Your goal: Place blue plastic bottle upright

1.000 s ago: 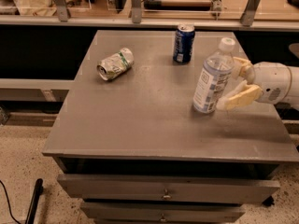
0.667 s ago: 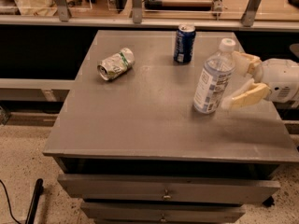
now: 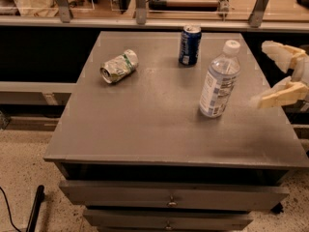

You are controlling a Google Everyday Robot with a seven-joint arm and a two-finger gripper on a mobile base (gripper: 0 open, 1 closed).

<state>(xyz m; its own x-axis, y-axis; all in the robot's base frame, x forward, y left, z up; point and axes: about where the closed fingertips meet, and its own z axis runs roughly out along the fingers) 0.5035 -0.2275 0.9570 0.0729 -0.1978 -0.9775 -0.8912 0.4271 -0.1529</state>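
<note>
Gripper (image 3: 263, 74): wide open, empty — you sit right of blue plastic bottle (image 3: 219, 83), no contact
blue plastic bottle: upright w/ cap up

Indoor robot test space, lab or office type; cannot tell which. Signs: plain grey cabinet (image 3: 145, 129) with two shallow drawers (image 3: 203, 197), standing on a speckled hard floor (image 3: 19, 173). Behind it, a long ledge with metal uprights (image 3: 140, 4) and clear panels. Black cable (image 3: 6, 209) on the floor at left. Robot gripper (image 3: 263, 74) at the cabinet's right edge, pale fingers spread apart.
</note>
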